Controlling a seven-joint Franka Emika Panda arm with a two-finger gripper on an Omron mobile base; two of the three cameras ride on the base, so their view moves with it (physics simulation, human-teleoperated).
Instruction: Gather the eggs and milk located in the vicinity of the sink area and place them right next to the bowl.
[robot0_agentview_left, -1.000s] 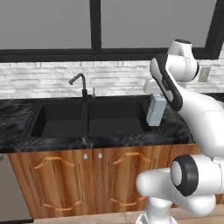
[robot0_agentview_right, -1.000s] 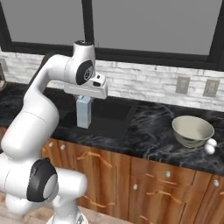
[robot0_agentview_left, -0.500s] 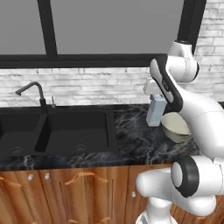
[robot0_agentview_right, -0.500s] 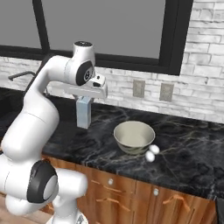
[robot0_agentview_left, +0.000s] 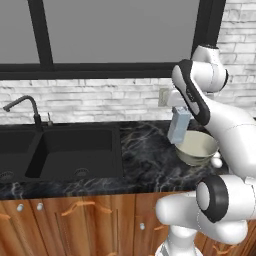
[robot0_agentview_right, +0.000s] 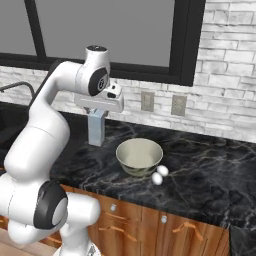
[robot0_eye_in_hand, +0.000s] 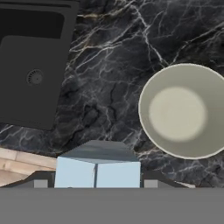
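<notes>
The milk carton (robot0_agentview_right: 96, 127) is held clamped upright in the pincer (robot0_agentview_right: 98, 111) above the surface (robot0_agentview_right: 210, 165), positioned for setting down beside the bowl (robot0_agentview_right: 139, 156).

A kitchen: black marble counter (robot0_agentview_left: 145, 160), recessed sink (robot0_agentview_left: 60, 152) with faucet (robot0_agentview_left: 22, 107), wooden cabinets (robot0_agentview_left: 75, 220), brick backsplash (robot0_agentview_left: 100, 102).

White brick wall (robot0_agentview_left: 100, 97), dark window (robot0_agentview_left: 115, 30).
</notes>
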